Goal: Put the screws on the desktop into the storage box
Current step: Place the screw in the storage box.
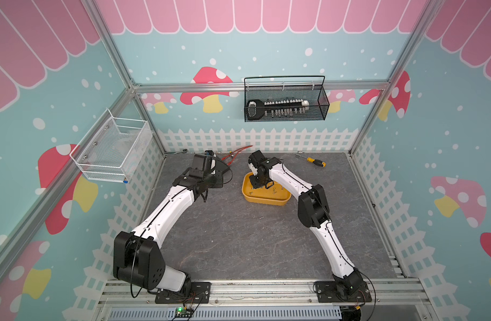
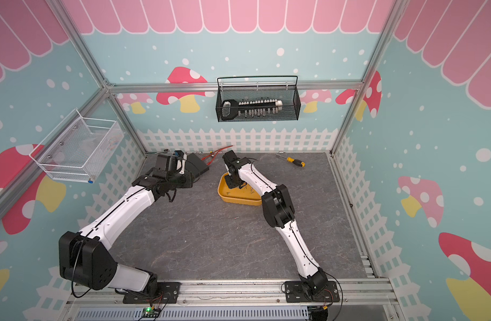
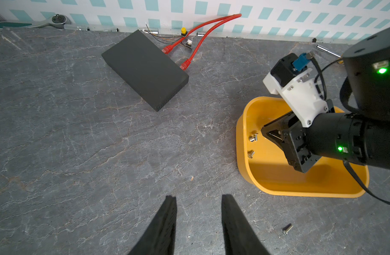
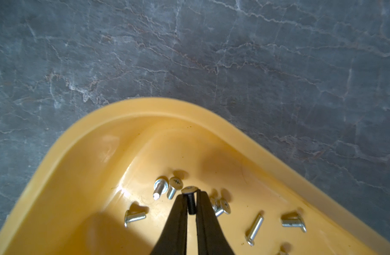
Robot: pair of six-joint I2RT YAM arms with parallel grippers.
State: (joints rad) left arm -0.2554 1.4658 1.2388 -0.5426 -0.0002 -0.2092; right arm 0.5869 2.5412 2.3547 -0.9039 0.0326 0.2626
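The yellow-orange storage box (image 1: 266,201) (image 4: 145,106) sits on the grey marbled desktop (image 1: 238,244), right of centre. My right gripper (image 4: 190,193) reaches down into it, shut on a small silver screw (image 4: 189,189) whose head shows at the fingertips, above the box floor. Several screws (image 4: 135,216) lie loose in the box, and two of them (image 3: 253,138) show in the left wrist view. One screw (image 3: 287,228) lies on the desktop just outside the box. My left gripper (image 3: 199,196) hovers open over bare desktop to the left of the box, with nothing between its fingers.
A flat black box (image 3: 145,68) and red cables (image 3: 200,28) lie by the back wall, with a ratchet wrench (image 3: 55,21) in the corner. A yellow-handled screwdriver (image 1: 312,161) lies back right. A black mesh basket (image 1: 286,102) and a white one (image 1: 113,150) hang on the walls.
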